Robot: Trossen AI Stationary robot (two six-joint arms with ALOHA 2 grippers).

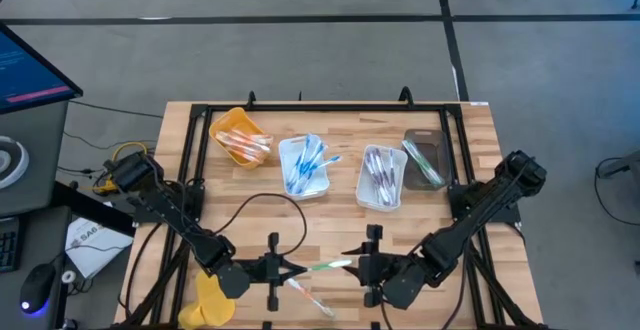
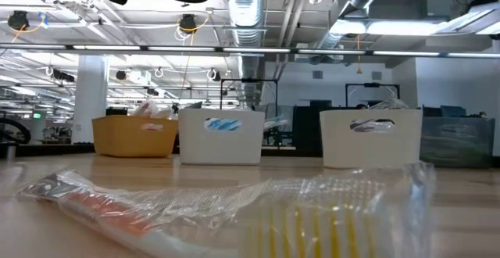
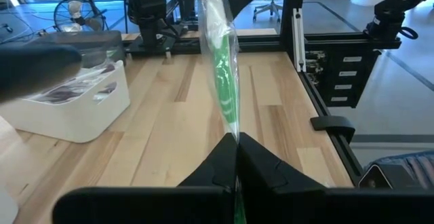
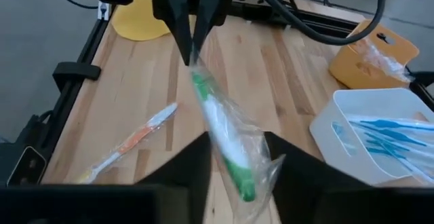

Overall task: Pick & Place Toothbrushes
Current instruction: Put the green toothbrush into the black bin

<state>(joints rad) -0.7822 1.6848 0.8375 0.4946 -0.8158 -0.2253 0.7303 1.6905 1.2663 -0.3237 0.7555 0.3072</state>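
left gripper fingers clamped on green wrapped toothbrush, right gripper fingers wide around it

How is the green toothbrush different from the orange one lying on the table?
The green toothbrush is off the table, with the left pincer shut on one end, while the orange toothbrush lies flat on the wood, untouched. The green one points toward the open right pincer; the orange one lies slanted nearer the table's edge. Both are in clear wrappers.
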